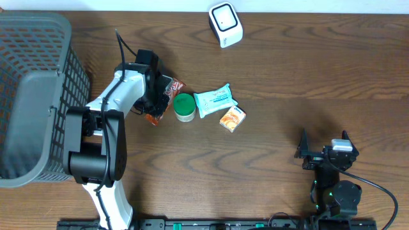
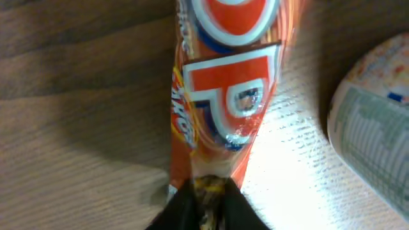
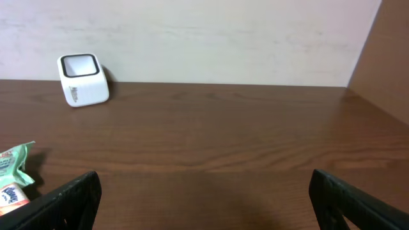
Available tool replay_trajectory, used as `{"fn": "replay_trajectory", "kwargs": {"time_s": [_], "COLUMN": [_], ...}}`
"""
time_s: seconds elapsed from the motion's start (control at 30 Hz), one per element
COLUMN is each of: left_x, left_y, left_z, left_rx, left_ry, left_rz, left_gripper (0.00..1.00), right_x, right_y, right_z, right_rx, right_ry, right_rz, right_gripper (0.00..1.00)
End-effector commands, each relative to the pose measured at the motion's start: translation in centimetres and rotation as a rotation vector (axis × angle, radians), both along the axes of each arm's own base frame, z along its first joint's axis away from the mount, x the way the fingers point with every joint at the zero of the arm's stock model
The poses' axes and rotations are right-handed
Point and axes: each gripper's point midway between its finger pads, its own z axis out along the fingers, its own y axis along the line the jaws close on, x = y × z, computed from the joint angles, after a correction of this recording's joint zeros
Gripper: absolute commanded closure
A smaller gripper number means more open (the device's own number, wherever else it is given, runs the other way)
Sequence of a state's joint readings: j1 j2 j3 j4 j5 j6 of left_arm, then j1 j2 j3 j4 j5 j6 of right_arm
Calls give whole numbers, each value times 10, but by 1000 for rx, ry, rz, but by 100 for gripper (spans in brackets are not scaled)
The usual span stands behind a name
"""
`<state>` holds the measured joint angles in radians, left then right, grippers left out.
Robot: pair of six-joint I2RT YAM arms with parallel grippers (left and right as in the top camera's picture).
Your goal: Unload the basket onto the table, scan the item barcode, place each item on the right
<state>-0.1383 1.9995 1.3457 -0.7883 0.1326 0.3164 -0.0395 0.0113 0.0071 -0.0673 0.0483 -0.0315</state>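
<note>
Brown wood spreads under everything in the overhead view: the counter carries a grey basket at the left edge, a white scanner at the far side, and a small cluster between them. In that cluster the snack packet lies nearest the left arm, with a green-lidded tub just beside it, then a wipes pack and a small box. The left pincer sits right on the packet, reaching in from the basket side (we take it the outermost item was chosen because nothing blocks the approach). The right pincer is parked over the right side of the counter, well apart from the goods.

From the left wrist, the left pincer is clamped on one end of the snack packet, the wrapper crimped between the dark fingers. The rest of the packet runs away from the tips across the wood, and the tub is close on the right. Holding it by the end, we judge, leaves the printed faces free to show the scanner.

From the right wrist, the right pincer stands wide apart with nothing between its fingers. The scanner sits at the far left, the wipes pack at the near left edge.
</note>
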Motion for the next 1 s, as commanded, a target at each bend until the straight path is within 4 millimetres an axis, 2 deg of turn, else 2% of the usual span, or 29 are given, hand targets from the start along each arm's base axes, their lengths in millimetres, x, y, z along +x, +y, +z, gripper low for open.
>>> {"fn": "replay_trajectory", "kwargs": {"time_s": [0.0, 0.2, 0.33, 0.43, 0.57, 0.7, 0.8, 0.9, 0.97], "left_x": [-5, -5, -1, 8, 18, 20, 17, 15, 14], "left_y": [1, 1, 1, 1, 0, -1, -9, -10, -10], "left_z": [-5, -4, 7, 28, 69, 111, 138, 153, 153], "left_rx": [-3, -4, -9, -21, -44, -71, -133, -151, -150], "left_ry": [22, 25, -4, -56, -171, -279, -337, -376, -372], "left_rz": [-2, 34, 73, 113, 120, 140, 135, 131, 132], "left_gripper": [93, 93, 93, 93, 92, 92, 93, 93, 93], "right_x": [0, 0, 0, 0, 0, 0, 0, 0, 0], "right_y": [1, 1, 1, 1, 1, 1, 1, 1, 1], "right_z": [-1, -1, -1, -1, -1, -1, -1, -1, -1], "right_rx": [-7, -8, -8, -8, -7, -7, -7, -7, -7], "right_ry": [1, 1, 1, 1, 1, 1, 1, 1, 1], "right_rz": [4, 4, 4, 4, 4, 4, 4, 4, 4], "right_gripper": [1, 1, 1, 1, 1, 1, 1, 1, 1]}}
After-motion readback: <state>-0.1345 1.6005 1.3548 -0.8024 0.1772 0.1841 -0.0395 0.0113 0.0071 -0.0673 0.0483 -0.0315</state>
